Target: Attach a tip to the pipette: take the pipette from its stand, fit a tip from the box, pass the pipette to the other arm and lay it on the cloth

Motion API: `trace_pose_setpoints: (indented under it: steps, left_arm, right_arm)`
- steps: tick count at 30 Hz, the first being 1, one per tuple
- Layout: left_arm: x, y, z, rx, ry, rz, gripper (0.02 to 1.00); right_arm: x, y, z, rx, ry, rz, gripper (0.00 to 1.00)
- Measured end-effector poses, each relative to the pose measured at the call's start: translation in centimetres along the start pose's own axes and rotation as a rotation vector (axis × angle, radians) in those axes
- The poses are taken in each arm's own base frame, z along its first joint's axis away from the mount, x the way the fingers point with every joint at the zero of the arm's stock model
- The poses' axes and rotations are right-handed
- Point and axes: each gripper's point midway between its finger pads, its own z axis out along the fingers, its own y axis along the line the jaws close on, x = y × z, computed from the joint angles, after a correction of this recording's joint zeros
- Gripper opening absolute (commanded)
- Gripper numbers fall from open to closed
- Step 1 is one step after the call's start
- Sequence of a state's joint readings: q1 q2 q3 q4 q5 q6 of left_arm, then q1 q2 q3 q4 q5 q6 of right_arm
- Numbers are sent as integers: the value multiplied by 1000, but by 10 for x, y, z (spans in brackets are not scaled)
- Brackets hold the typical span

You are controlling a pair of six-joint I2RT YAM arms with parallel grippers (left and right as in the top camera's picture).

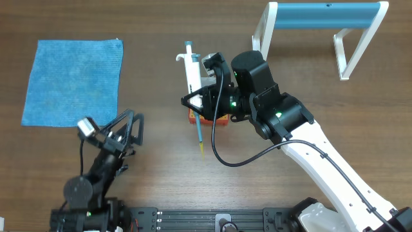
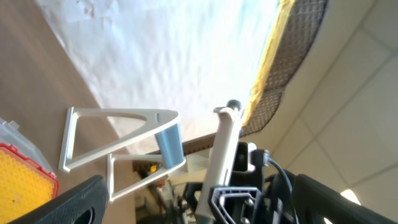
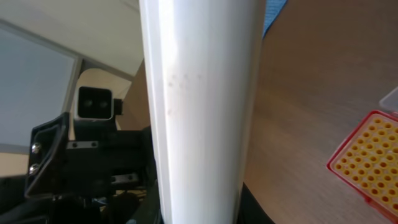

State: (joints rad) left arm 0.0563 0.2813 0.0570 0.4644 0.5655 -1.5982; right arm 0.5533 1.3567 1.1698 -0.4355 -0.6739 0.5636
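Observation:
My right gripper is shut on the white pipette, held over the table's middle. The pipette's shaft points toward the front edge, and a yellow tip sits on its end. In the right wrist view the pipette body stands close between the fingers. The red tip box with its yellow rack lies mostly under that gripper. My left gripper is open near the front left, apart from the pipette, which it faces. The blue cloth lies flat at the back left.
The pipette stand, white legs with a blue bar, stands at the back right and holds nothing; the left wrist view has it behind the tip box. Bare wood lies between the cloth and the pipette.

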Motion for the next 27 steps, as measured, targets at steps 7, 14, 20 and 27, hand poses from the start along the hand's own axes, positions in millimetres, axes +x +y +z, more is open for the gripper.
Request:
trace_pose_setpoints:
  steps: [7,14,20,27]
  left_arm:
    - [9,-24,62,-105,323,67,952]
    - [29,-74,124,66,767,229,952]
    - [46,-78,135,124,931,254,952]
    - [61,-79,129,147,1001,257,947]
  right_arm:
    - [-1,23,-1,-123,16,-41,77]
    - [1,31,-3,-167,29,-58,82]
    - [-1,34,-3,-179,19,-86,80]
    - [-7,38,-4,-193,-6,-116,82]
